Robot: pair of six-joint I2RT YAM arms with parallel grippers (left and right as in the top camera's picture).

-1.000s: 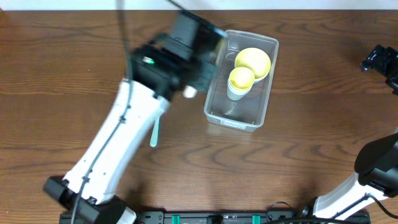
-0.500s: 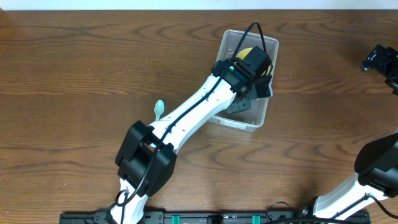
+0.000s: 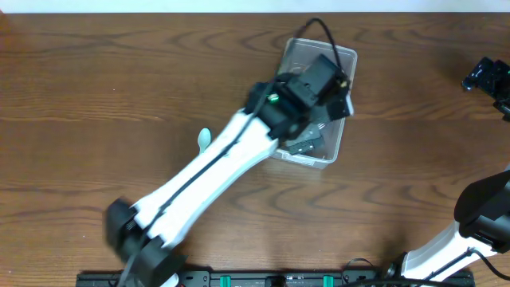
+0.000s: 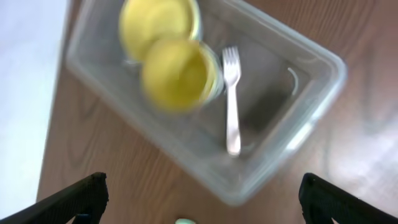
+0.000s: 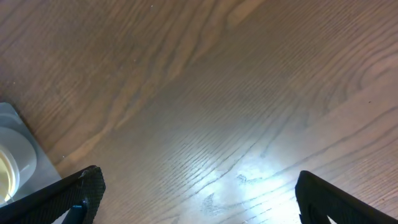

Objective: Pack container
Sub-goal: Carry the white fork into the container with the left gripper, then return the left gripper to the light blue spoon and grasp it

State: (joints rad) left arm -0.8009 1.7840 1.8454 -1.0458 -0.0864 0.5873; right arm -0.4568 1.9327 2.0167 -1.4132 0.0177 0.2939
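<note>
The clear container [image 3: 339,143] stands at the back middle of the table. In the left wrist view the container [image 4: 311,81] holds a yellow bowl [image 4: 158,22], a yellow cup [image 4: 180,74] and a white fork [image 4: 231,106] lying flat on its floor. My left gripper [image 3: 319,119] hangs over the tub and hides most of its contents from overhead. Its jaws stand wide apart in its own view, and the left gripper [image 4: 202,205] holds nothing. My right gripper [image 3: 488,76] is at the far right, and in its own view the right gripper [image 5: 199,199] is open over bare wood.
A mint green spoon [image 3: 204,139] lies on the wood left of the tub, half under the left arm; its tip [image 4: 185,221] shows at the bottom of the left wrist view. A pale grey and white object [image 5: 12,158] sits at the left edge of the right wrist view.
My left arm swung from left of the tub to over it, then its jaws opened. The fork now lies in the tub. The right arm has not moved.
</note>
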